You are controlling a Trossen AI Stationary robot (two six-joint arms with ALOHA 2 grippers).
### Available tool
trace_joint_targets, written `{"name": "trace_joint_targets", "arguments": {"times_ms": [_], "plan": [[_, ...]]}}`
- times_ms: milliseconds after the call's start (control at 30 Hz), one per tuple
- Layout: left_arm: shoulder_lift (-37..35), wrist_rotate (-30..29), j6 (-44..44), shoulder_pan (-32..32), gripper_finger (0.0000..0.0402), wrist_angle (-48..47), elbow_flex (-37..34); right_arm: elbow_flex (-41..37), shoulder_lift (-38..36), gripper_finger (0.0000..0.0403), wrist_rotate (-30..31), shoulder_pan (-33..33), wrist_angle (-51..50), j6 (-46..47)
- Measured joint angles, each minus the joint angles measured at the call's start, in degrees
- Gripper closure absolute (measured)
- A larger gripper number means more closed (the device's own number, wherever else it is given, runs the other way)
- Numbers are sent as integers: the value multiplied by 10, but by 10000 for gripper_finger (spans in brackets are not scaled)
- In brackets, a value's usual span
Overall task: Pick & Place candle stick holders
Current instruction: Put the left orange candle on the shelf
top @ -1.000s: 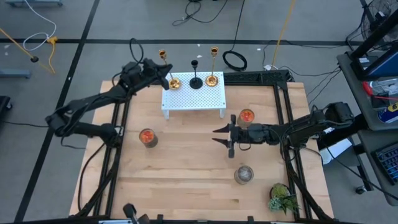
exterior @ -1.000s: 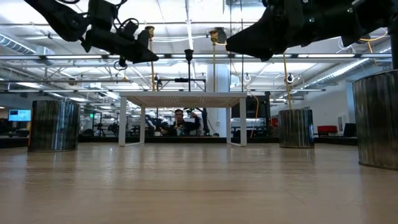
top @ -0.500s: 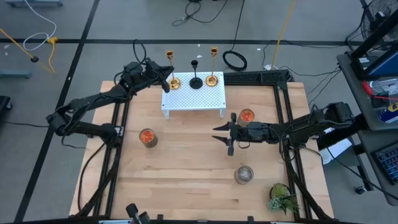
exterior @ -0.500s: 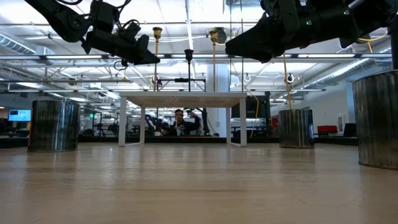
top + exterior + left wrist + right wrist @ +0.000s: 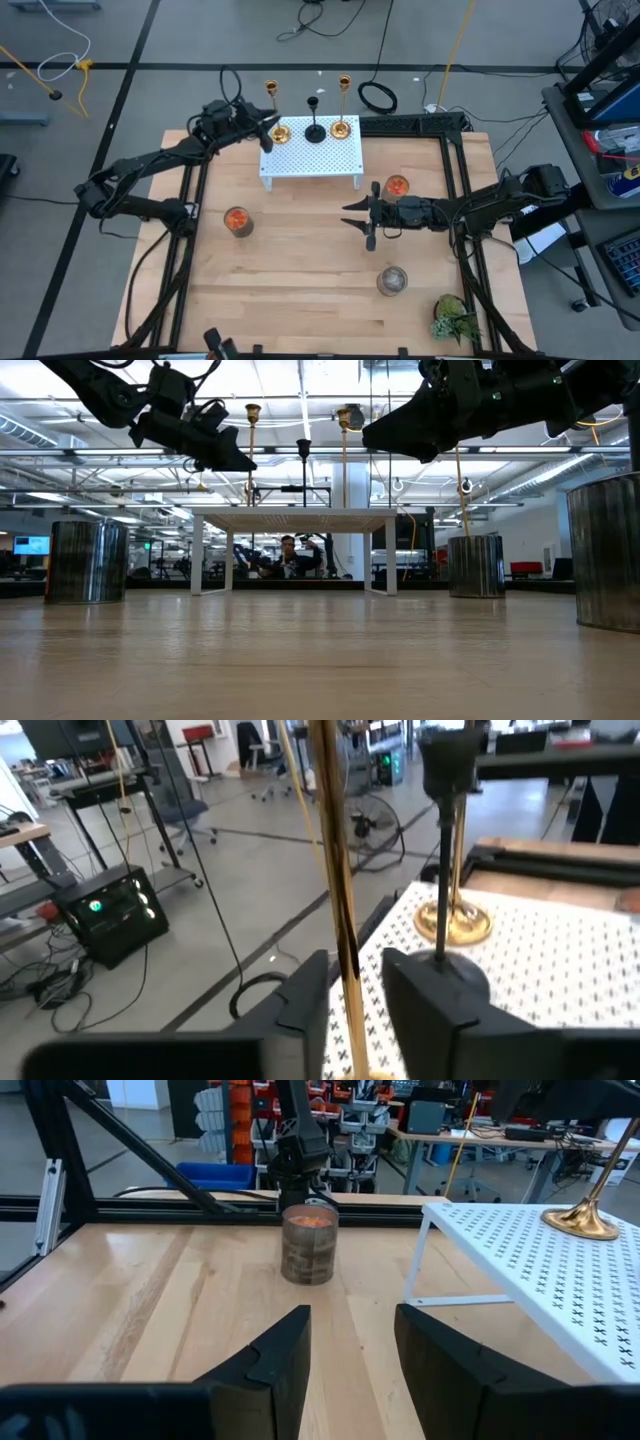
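Three candle stick holders stand by their round bases on the far edge of a white perforated shelf (image 5: 311, 155): a gold one (image 5: 279, 128) on the left, a shorter black one (image 5: 315, 130) in the middle, and a gold one (image 5: 342, 124) on the right. My left gripper (image 5: 264, 128) is open and level beside the shelf's left far corner. The left gold holder's thin stem (image 5: 340, 920) stands upright in the gap between its fingers. My right gripper (image 5: 357, 220) hangs open above the table's middle with nothing between its fingers. My left gripper's fingers (image 5: 305, 1005) stand on either side of the left gold holder's stem (image 5: 346, 965), low on it and coming level from the table's left. The gap is wider than the stem. The stem runs close by one finger; I cannot tell whether it touches.
Glass jars with orange candles stand at the table's left (image 5: 237, 221) and right of the shelf (image 5: 397, 186). A grey jar (image 5: 392, 281) and a small green plant (image 5: 455, 318) sit near the front right. Bare wood lies in front of the shelf.
The left gold holder leaned with its top toward the table's left; the top has swung right, and the holder now stands upright on its base. My left gripper has kept its place beside the stem and rolled a little. My right gripper has kept still.
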Motion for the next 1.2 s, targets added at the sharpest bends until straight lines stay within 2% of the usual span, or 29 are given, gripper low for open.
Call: {"name": "trace_joint_targets", "arguments": {"times_ms": [233, 400, 633, 800, 967, 1200], "plan": [[-23, -10, 7, 0, 207, -30, 0, 0, 0, 257, 0, 0, 0, 0], [-84, -30, 20, -1, 183, -121, 0, 0, 0, 257, 0, 0, 0, 0], [-184, -30, 8, -46, 192, -305, 0, 0, 0, 257, 0, 0, 0, 0], [-238, -30, -69, -109, 213, -450, 0, 0, 0, 257, 0, 0, 0, 0], [-250, -30, -154, -199, 232, -561, 0, 0, 0, 257, 0, 0, 0, 0], [-240, -33, -247, -327, 253, -637, 0, 0, 0, 257, 0, 0, 0, 0]]}}
